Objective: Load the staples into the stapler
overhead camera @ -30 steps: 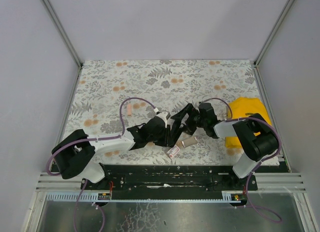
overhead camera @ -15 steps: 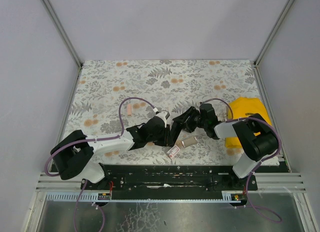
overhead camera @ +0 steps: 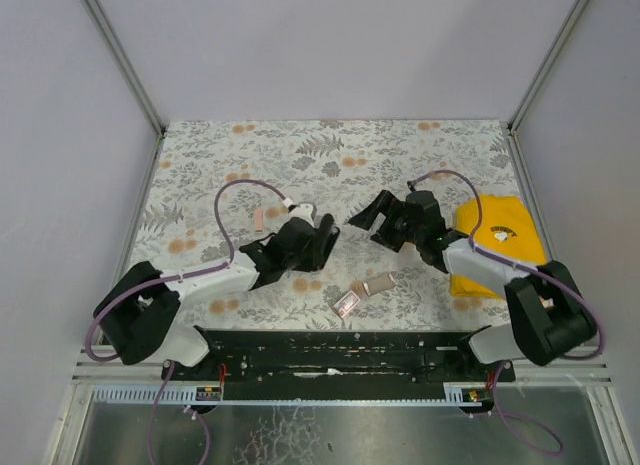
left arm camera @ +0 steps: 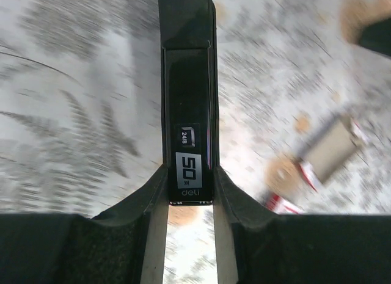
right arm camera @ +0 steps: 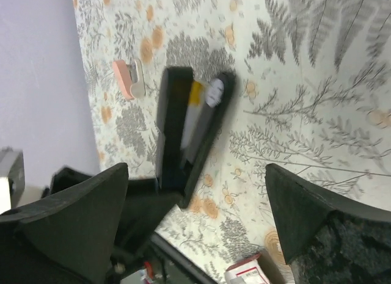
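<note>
Leaf print in grey and orange covers the counter [overhead camera: 200, 185], which is closed in by plain grey walls. Near its middle, a little left of centre, the stapler [left arm camera: 188, 113] is clamped between the left fingers [left arm camera: 145, 201]. They are closed most of the way onto its near end, one on each long side. Its black top carries a white patch reading "50", with "deli" in small print beneath and a little tag reading "24/6" above. The long axis runs crosswise to the way the left fingers point. Seen from above, it points to the far side, only slightly right. The right wrist view shows two black arms with a pale grey channel and a yellow bit between them. Whether it touches the counter I cannot tell. The right fingers [right arm camera: 79, 217] are spread wide, hold nothing, and face the stapler from a short way off. Nearer the arm bases lies a red-and-white box [overhead camera: 347, 303], its print too small to read, with a cardboard tray [overhead camera: 378, 283] just beside it. A pink piece [overhead camera: 260, 218] lies to the stapler's left, and a yellow cloth [overhead camera: 500, 220] lies at the right edge.
</note>
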Controlling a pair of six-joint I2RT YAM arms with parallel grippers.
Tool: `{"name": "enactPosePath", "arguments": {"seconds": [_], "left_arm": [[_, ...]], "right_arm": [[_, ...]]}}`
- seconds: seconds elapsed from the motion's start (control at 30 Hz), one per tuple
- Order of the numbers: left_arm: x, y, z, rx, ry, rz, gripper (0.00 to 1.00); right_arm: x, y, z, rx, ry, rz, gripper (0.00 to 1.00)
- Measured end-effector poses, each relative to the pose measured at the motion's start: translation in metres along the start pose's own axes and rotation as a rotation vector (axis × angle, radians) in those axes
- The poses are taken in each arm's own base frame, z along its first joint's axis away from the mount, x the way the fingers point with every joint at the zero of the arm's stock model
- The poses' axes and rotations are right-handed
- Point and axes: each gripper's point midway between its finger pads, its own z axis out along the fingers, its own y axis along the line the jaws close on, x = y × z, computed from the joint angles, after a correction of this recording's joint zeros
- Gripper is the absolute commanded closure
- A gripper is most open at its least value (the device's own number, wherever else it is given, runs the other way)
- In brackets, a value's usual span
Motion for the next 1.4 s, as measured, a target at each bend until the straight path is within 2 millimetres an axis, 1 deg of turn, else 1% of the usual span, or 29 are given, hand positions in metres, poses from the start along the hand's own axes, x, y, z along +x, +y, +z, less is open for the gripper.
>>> {"name": "enactPosePath", "arguments": {"seconds": [0.07,0.13,0.23,0.3,0.33,0.37,0.4,0.43,0.47,0.5,0.53,0.6,0.7,0.77,0.83,0.87,0.93,1.0,1.03,1.07,1.1,1.17,1.23,1.3,1.4], "left_arm": [[-0.019,0.026,0.003,-0.074,-0.051,-0.004,1.00],[-0.033,0.050,0.004,-0.140,-0.086,-0.010,1.00],[-0.049,0.089,0.010,-0.243,-0.120,-0.017,1.00],[-0.056,0.109,0.015,-0.299,-0.123,-0.019,0.99],[-0.060,0.119,0.019,-0.322,-0.127,-0.019,0.93],[-0.063,0.126,0.021,-0.339,-0.128,-0.019,0.82],[-0.067,0.132,0.024,-0.353,-0.129,-0.018,0.59],[-0.070,0.137,0.026,-0.364,-0.131,-0.018,0.43],[-0.072,0.141,0.028,-0.371,-0.131,-0.017,0.31],[-0.076,0.145,0.029,-0.376,-0.134,-0.017,0.25],[-0.079,0.146,0.029,-0.374,-0.137,-0.013,0.22],[-0.082,0.147,0.029,-0.361,-0.143,-0.007,0.18],[-0.090,0.139,0.025,-0.293,-0.170,0.008,0.17],[-0.096,0.134,0.015,-0.241,-0.206,0.000,0.16],[-0.108,0.138,0.000,-0.213,-0.260,-0.034,0.16],[-0.115,0.139,-0.009,-0.194,-0.300,-0.055,0.13],[-0.133,0.176,-0.034,-0.246,-0.400,-0.144,0.07],[-0.139,0.212,-0.064,-0.323,-0.508,-0.232,0.02],[-0.137,0.230,-0.079,-0.380,-0.562,-0.271,0.00],[-0.133,0.242,-0.092,-0.427,-0.607,-0.294,0.00],[-0.128,0.250,-0.102,-0.466,-0.651,-0.309,0.00],[-0.114,0.260,-0.116,-0.529,-0.714,-0.324,0.00],[-0.102,0.269,-0.121,-0.582,-0.741,-0.333,0.00],[-0.092,0.279,-0.122,-0.631,-0.743,-0.332,0.00],[-0.087,0.288,-0.118,-0.676,-0.736,-0.320,0.00]], "right_arm": [[-0.013,0.011,-0.012,0.006,-0.050,-0.077,0.01],[-0.023,0.016,-0.025,0.021,-0.097,-0.144,0.00],[-0.031,0.013,-0.042,0.062,-0.143,-0.227,0.01],[-0.034,0.006,-0.053,0.106,-0.161,-0.277,0.01],[-0.035,0.003,-0.057,0.124,-0.168,-0.296,0.01],[-0.036,-0.001,-0.061,0.142,-0.172,-0.316,0.01],[-0.037,-0.005,-0.065,0.161,-0.177,-0.336,0.01],[-0.038,-0.009,-0.069,0.177,-0.177,-0.352,0.01],[-0.040,-0.014,-0.072,0.198,-0.181,-0.368,0.01],[-0.043,-0.018,-0.075,0.215,-0.182,-0.382,0.01],[-0.044,-0.022,-0.077,0.229,-0.182,-0.390,0.01],[-0.050,-0.033,-0.083,0.267,-0.181,-0.416,0.01],[-0.061,-0.051,-0.093,0.326,-0.185,-0.453,0.01],[-0.070,-0.060,-0.101,0.364,-0.202,-0.479,0.01],[-0.082,-0.064,-0.111,0.396,-0.244,-0.512,0.01],[-0.088,-0.064,-0.118,0.404,-0.277,-0.532,0.01],[-0.099,-0.061,-0.130,0.412,-0.354,-0.573,0.01],[-0.109,-0.058,-0.144,0.413,-0.448,-0.617,0.01],[-0.113,-0.056,-0.151,0.412,-0.498,-0.639,0.01],[-0.116,-0.056,-0.156,0.414,-0.532,-0.654,0.01],[-0.119,-0.057,-0.160,0.413,-0.575,-0.674,0.01],[-0.122,-0.065,-0.166,0.430,-0.638,-0.703,0.01],[-0.121,-0.076,-0.167,0.456,-0.662,-0.720,0.01],[-0.119,-0.091,-0.167,0.495,-0.672,-0.734,0.01],[-0.117,-0.109,-0.165,0.543,-0.677,-0.750,0.01]]}}
